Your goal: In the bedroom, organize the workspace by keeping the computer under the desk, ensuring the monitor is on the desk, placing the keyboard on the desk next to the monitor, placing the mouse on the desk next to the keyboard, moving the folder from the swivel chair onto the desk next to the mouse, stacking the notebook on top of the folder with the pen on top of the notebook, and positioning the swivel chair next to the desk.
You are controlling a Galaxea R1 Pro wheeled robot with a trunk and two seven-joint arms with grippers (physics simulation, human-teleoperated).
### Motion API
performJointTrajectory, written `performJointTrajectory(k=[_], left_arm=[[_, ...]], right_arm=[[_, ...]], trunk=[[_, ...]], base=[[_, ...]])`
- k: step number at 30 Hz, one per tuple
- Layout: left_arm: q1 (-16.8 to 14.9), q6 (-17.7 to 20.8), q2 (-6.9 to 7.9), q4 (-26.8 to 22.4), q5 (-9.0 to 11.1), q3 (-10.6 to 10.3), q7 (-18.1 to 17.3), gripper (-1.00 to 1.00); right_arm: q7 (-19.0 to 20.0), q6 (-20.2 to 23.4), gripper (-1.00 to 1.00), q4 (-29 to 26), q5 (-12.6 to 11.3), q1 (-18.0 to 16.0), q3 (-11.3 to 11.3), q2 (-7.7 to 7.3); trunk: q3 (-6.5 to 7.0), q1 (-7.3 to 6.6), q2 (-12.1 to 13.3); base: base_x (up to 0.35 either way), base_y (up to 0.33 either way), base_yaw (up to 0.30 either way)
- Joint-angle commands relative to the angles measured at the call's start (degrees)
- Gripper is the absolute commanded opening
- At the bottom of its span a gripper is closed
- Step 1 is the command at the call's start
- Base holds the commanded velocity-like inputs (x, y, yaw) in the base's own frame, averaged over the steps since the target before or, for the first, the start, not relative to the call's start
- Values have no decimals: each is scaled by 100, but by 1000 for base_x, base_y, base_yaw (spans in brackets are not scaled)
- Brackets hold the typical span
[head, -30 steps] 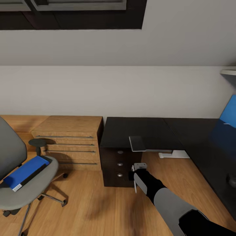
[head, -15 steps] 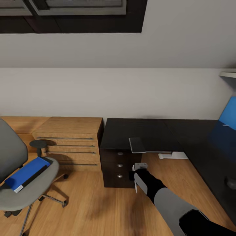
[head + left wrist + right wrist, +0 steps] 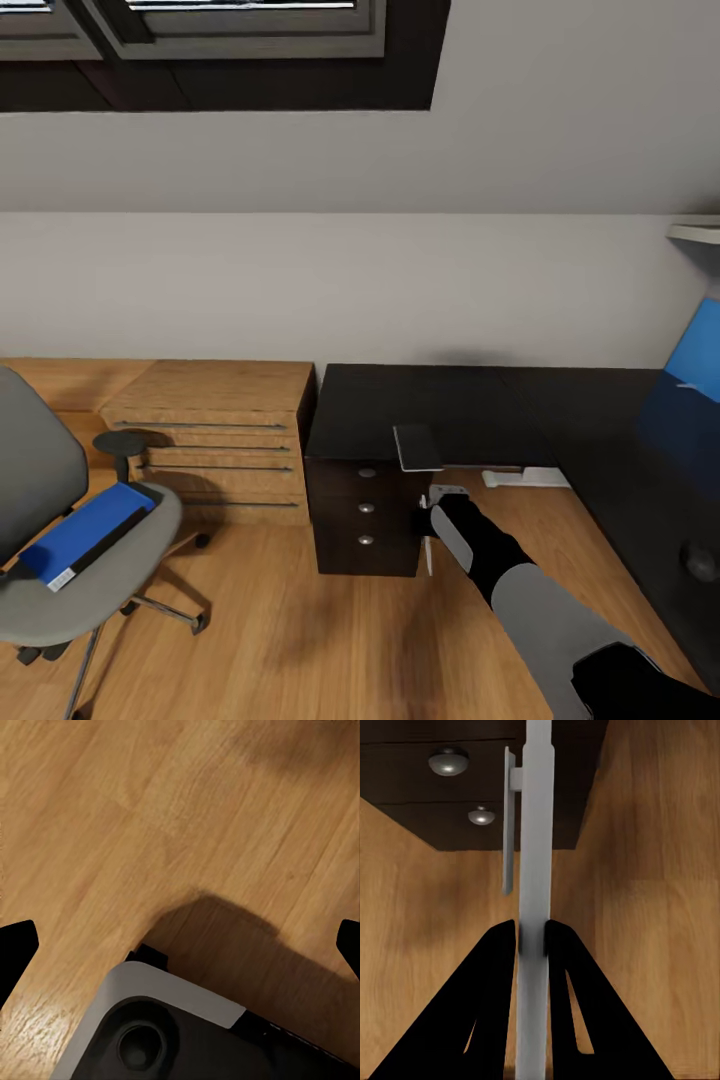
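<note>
My right gripper (image 3: 532, 934) is shut on the pen (image 3: 535, 832), a thin silver-grey stick with a clip. The pen (image 3: 428, 545) hangs upright over the floor, just in front of the black desk (image 3: 480, 400), with the right gripper (image 3: 433, 508) close to the desk's dark drawer block. The grey notebook (image 3: 418, 447) lies at the desk's front edge. The blue folder (image 3: 85, 530) rests on the swivel chair (image 3: 60, 590) at the left. A dark mouse (image 3: 700, 560) sits on the desk's right part, beside the blue-lit monitor (image 3: 695, 375). My left gripper (image 3: 180, 945) is open above the floor.
Low oak drawers (image 3: 215, 440) stand between the chair and the desk's dark drawer block (image 3: 365, 515). The desk's white foot bar (image 3: 525, 477) lies on the wood floor (image 3: 300, 640). A black-framed skylight (image 3: 230, 50) runs overhead. My base (image 3: 157, 1035) shows under the left gripper.
The view has shifted slightly. My right gripper has carried the pen a little right and forward, closer to the desk edge. The notebook, folder and chair have stayed put.
</note>
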Motion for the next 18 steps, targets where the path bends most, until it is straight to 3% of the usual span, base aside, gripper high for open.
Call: performJointTrajectory(k=[1, 5, 18], left_arm=[[-4, -19, 2, 8, 60, -28, -33, 100], [-4, -24, 2, 8, 60, -28, -33, 100], [-4, -42, -1, 10, 53, -33, -33, 100]], right_arm=[[-55, 36, -100, -35, -85, -4, -6, -17], [-55, 115, -100, -182, -115, -4, -139, -67], [-55, 177, -100, -227, -126, -4, -185, -87]], trunk=[[12, -22, 38], [84, -110, 198], [317, -396, 719]], base=[[0, 0, 0], [0, 0, 0], [0, 0, 0]])
